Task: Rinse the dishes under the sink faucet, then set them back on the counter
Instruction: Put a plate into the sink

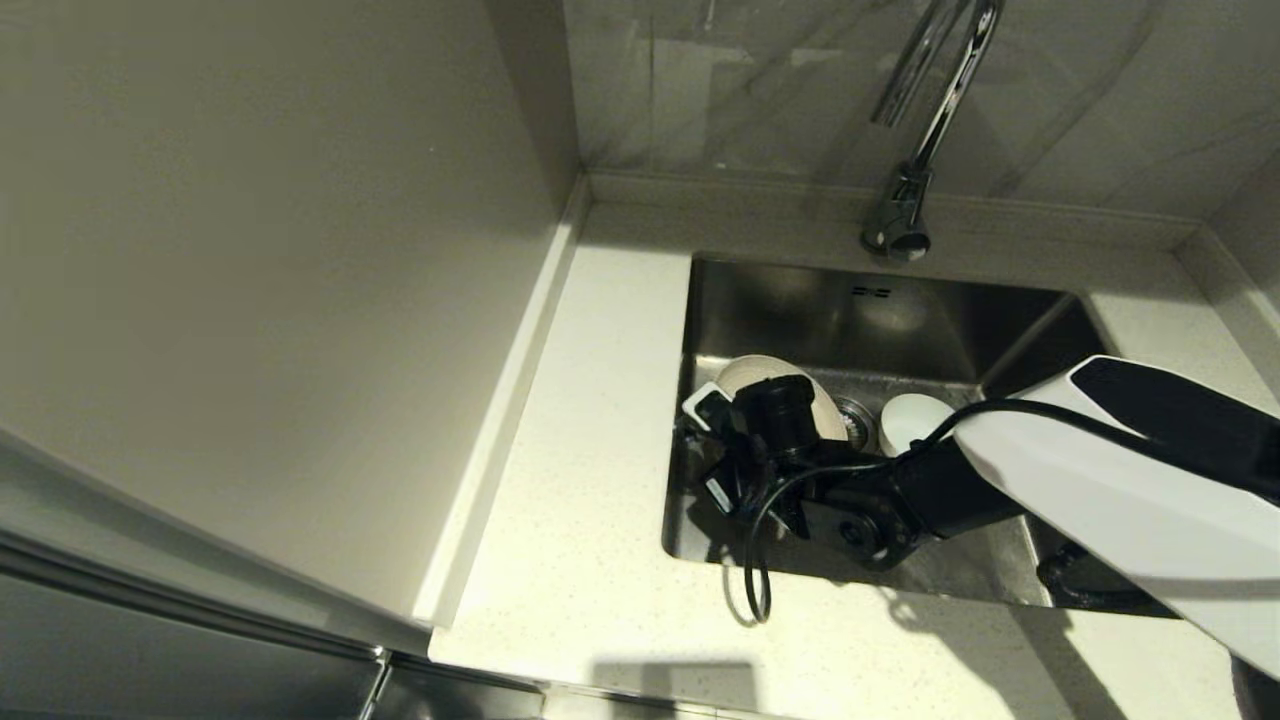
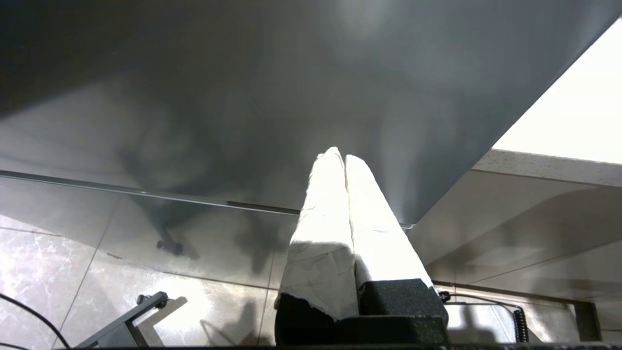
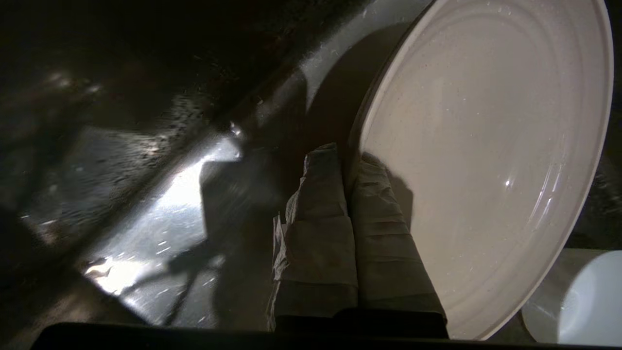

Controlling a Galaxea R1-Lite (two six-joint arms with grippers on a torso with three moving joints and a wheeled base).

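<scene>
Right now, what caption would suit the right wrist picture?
Right end effector pinching the rim of the cream plate inside the sink, white bowl beside it.

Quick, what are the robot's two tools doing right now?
Left tool: shut, empty, parked beside the cabinet.
Right tool: shut on the cream plate rim, down in the sink.

Back wall [image 1: 760, 90]: pale marbled panels with faint grey veins.
Side panel [image 1: 250, 280]: plain beige, matte, standing left of the bench.
Floor [image 2: 58, 262]: glossy grey marbled tiles.
Light: bright from overhead, casting hard shadows.
</scene>
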